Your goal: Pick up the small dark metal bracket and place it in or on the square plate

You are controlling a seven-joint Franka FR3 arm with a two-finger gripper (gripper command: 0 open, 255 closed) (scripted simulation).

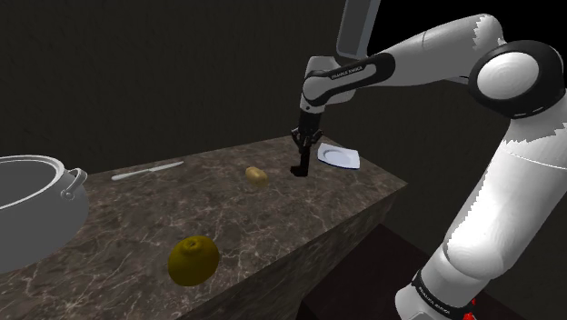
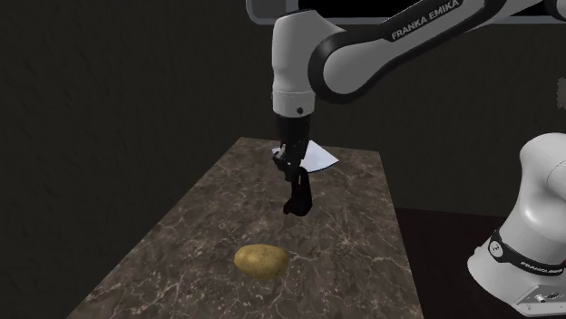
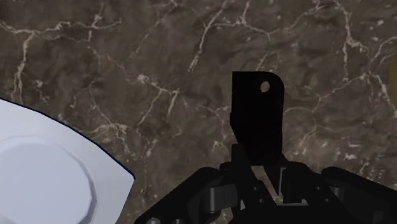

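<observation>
- Gripper [image 3: 256, 160]: fingers nearly closed, clamped on one end of the black bracket [image 3: 257, 114]. The rest sticks out past the tips, w/ the small-hole end farthest from the hand.
- Bracket's long axis runs in line w/ the fingers, so approx vertical in the shoulder view. It hangs below the hand over the dark marbled counter [image 1: 273, 218]. Its lower end is close to the surface; can't tell if it's clear or touching.
- Key relation: the white square plate [image 1: 338, 157] lies just beside the gripper, to the shoulder view's right & a bit farther back, near the counter's far edge.
- In the 2nd exterior view the plate sits right behind the gripper, partly hidden by it.
- Wrist view: a strip of bare counter lies btw bracket & plate edge, so they're not touching.
- Judgement: grasp looks done, so this is the carry step. Next move prob needs a small lift, a short sideways shift toward the plate, then a lower & release.
- Risk: the bracket hangs long below the tips, so its lower end could clip the plate rim if the lift is too low. It's gripped at one end only, so it might pivot in the hold.
- Potato [image 2: 261, 260] is well apart, on the side away from the plate & off the likely path.
</observation>
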